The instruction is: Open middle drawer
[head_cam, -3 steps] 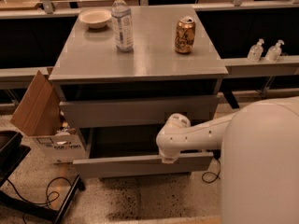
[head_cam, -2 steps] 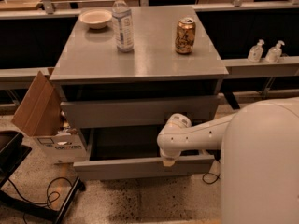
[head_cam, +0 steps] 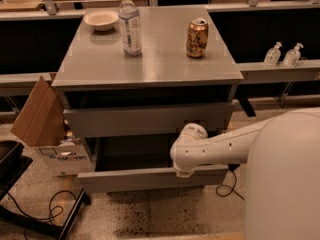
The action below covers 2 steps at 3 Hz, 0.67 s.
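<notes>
The middle drawer (head_cam: 150,178) is pulled partly out of the grey cabinet, below the taller upper drawer front (head_cam: 145,119). Its shadowed grey inside (head_cam: 132,154) shows. My white arm reaches in from the right. My gripper (head_cam: 183,171) is at the top edge of the drawer's front panel, right of centre, mostly hidden behind the round wrist (head_cam: 189,149). The lowest drawer is hidden under the pulled-out one.
On the cabinet top (head_cam: 160,59) stand a white bowl (head_cam: 101,19), a water bottle (head_cam: 130,24) and a can (head_cam: 197,38). An open cardboard box (head_cam: 47,129) stands left of the cabinet. Cables (head_cam: 45,214) and a dark stand lie on the floor at left. Two pump bottles (head_cam: 282,54) are on a ledge at right.
The drawer front and my arm on it have come slightly further out toward the camera. Nothing on the cabinet top has moved.
</notes>
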Motion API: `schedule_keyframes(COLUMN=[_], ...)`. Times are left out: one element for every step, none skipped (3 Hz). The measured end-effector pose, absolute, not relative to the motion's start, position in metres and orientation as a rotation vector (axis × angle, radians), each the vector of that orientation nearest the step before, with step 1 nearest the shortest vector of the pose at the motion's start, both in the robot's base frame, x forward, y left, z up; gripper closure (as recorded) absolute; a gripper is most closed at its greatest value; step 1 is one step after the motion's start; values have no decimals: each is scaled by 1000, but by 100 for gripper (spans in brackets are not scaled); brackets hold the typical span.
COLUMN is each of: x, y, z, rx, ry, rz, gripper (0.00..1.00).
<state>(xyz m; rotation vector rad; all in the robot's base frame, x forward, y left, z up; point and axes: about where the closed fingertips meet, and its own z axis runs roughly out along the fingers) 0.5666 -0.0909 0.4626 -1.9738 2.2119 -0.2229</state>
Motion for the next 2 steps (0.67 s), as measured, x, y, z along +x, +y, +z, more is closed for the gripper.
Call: schedule_keyframes(x=[567, 566], y=[-91, -91], z=[463, 461], rx=[-1974, -1976], ry=[2212, 2213], rz=[-223, -221], gripper=[74, 51])
